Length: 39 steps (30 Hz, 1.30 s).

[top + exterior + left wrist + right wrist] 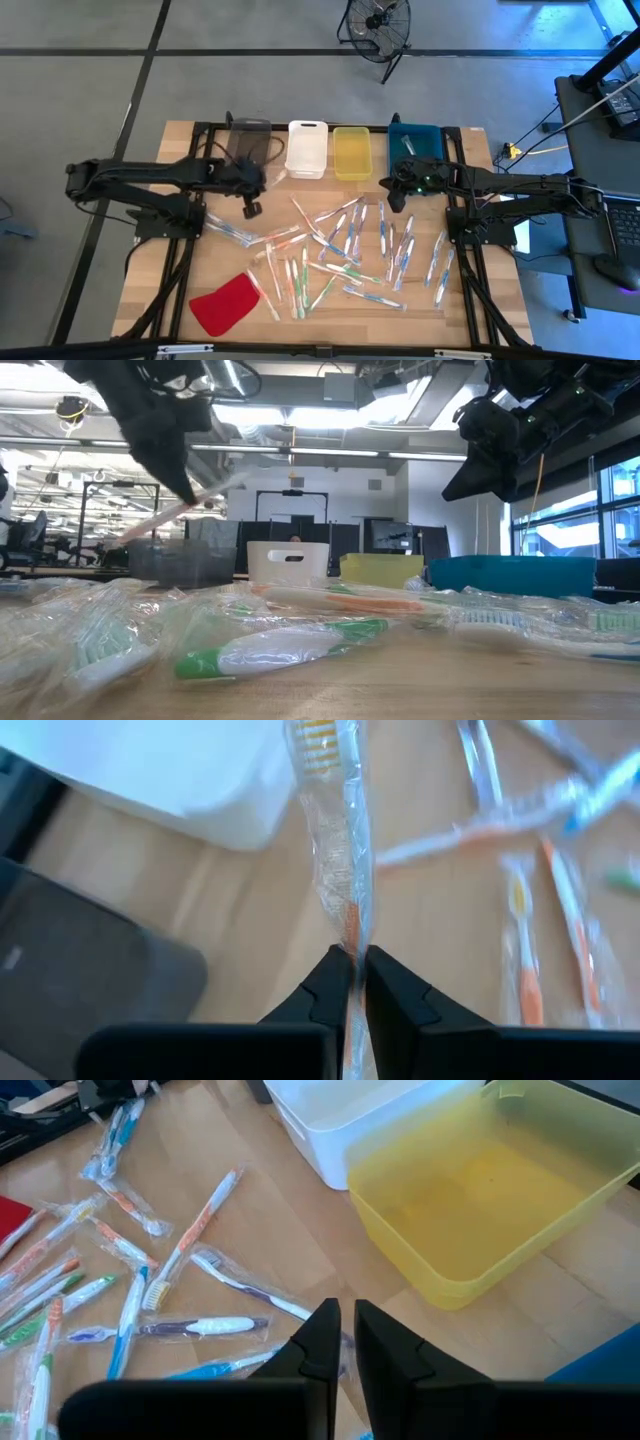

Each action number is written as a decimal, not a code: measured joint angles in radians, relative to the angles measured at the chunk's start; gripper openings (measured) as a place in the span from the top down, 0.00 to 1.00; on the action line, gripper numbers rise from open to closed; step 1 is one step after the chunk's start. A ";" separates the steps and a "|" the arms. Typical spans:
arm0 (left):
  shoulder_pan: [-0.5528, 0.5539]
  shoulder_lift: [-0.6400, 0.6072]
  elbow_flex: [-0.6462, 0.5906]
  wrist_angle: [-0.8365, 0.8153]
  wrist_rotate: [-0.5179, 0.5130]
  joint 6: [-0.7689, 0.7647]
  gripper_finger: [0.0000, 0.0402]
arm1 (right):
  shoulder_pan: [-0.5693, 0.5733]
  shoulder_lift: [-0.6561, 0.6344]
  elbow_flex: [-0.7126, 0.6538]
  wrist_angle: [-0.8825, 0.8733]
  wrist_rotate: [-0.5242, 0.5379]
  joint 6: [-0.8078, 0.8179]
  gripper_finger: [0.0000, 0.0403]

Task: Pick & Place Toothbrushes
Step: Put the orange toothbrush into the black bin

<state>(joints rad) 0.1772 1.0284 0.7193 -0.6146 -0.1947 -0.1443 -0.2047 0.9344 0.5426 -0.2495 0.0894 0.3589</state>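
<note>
The left tool [350, 982] pinches an orange toothbrush [335, 840], long axis pointing toward the white bin [307, 148] just beside it; right tool [347, 1342] nearly pressed together, empty

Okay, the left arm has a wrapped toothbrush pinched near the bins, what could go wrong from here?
1. The left tool pinches the wrapped toothbrush around the middle, by its handle, so it might slip or swing on the way.
2. It hangs between the grey bin and the white bin, so a release could land on the table or in the wrong bin.
3. The right tool hovers in front of the blue bin and is unlikely to clip its rim.
</note>
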 joint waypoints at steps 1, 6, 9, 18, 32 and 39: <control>0.010 -0.006 0.000 0.021 -0.007 -0.003 0.95 | 0.000 0.000 0.000 -0.003 0.000 0.000 0.90; 0.068 -0.032 0.000 0.104 -0.037 -0.005 0.96 | 0.000 0.000 0.000 -0.006 0.000 0.000 0.90; 0.108 -0.036 0.000 0.163 -0.061 -0.019 0.96 | 0.000 0.000 0.000 -0.006 0.000 0.000 0.92; 0.230 -0.037 0.001 0.306 -0.104 -0.045 0.96 | 0.000 0.000 0.000 -0.008 0.000 -0.001 0.97; 0.427 -0.037 0.001 0.362 -0.231 0.013 0.96 | 0.000 0.000 0.000 -0.009 0.000 -0.003 0.92; 0.531 -0.008 0.002 0.350 -0.196 0.001 0.96 | 0.000 0.000 0.000 -0.008 0.000 -0.002 0.90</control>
<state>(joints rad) 0.7082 1.0204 0.7208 -0.2648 -0.3911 -0.1436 -0.2047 0.9344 0.5426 -0.2578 0.0895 0.3565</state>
